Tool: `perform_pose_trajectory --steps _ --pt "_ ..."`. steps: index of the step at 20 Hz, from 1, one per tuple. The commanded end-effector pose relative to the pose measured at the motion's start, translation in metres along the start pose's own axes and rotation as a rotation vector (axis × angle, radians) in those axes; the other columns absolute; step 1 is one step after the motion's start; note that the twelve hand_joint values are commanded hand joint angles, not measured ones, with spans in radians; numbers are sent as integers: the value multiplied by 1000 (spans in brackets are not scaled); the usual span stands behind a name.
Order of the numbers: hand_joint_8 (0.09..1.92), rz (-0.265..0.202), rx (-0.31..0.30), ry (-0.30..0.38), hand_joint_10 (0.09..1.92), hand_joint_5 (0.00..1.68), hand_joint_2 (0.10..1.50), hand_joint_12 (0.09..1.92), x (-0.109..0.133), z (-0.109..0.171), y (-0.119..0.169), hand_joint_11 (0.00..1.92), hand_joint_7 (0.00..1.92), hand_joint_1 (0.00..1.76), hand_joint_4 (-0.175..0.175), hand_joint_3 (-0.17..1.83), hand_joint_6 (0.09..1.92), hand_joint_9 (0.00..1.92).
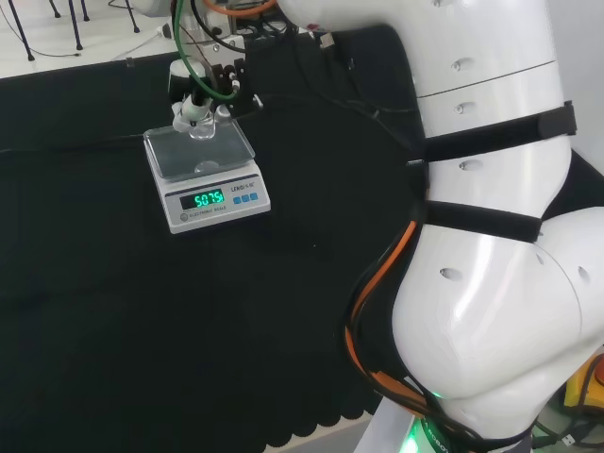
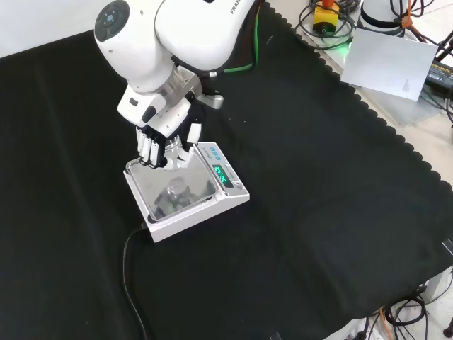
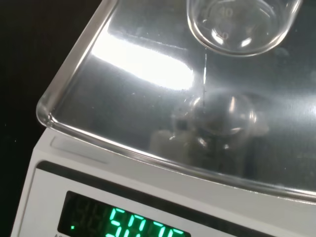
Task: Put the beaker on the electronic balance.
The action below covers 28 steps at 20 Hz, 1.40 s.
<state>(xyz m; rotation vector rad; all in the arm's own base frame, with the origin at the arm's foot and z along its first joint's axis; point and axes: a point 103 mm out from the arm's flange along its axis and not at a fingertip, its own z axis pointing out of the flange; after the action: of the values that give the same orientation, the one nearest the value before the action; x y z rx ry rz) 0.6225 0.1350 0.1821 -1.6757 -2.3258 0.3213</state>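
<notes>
At the upper left of the head view, on the black cloth-covered worktop (image 1: 142,330), sits a white electronic balance with a shiny square steel pan (image 1: 201,170) and a lit green display, and a small clear glass beaker (image 1: 200,126) is held just above the far part of its pan. In the front view the balance (image 2: 190,193) lies left of centre in the frame, and the black and white robot hand (image 2: 167,139) comes down from the top of the frame over the pan's upper left part, its fingers curved downward around the beaker (image 2: 172,160). The glass is hard to make out there, so how the fingers clasp it cannot be told for certain; they look curled about it rather than spread wide. The wrist view shows the beaker's round base (image 3: 242,27) close above the mirror-like pan (image 3: 148,89), with its reflection just below, and the gap between them shows that the beaker is not yet resting on the pan. By this judgement the placing is not yet done; what seems left is for the robot hand to lower the beaker onto the pan, let go and lift clear without tipping the glass. The beaker stands upright, its long axis vertical, with the open mouth facing up and the base facing the pan. It appears empty.
</notes>
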Motion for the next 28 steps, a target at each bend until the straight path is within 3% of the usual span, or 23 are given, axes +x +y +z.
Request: perform_pose_trajectory --steps 1,28 --pt "1164 1 31 9 1200 917 1170 1016 -3 7 2 1081 781 1500 -175 -175 1127 967" --pt "1153 5 105 54 1194 926 1167 1009 -10 27 3 1081 788 1501 -175 -175 1116 975"
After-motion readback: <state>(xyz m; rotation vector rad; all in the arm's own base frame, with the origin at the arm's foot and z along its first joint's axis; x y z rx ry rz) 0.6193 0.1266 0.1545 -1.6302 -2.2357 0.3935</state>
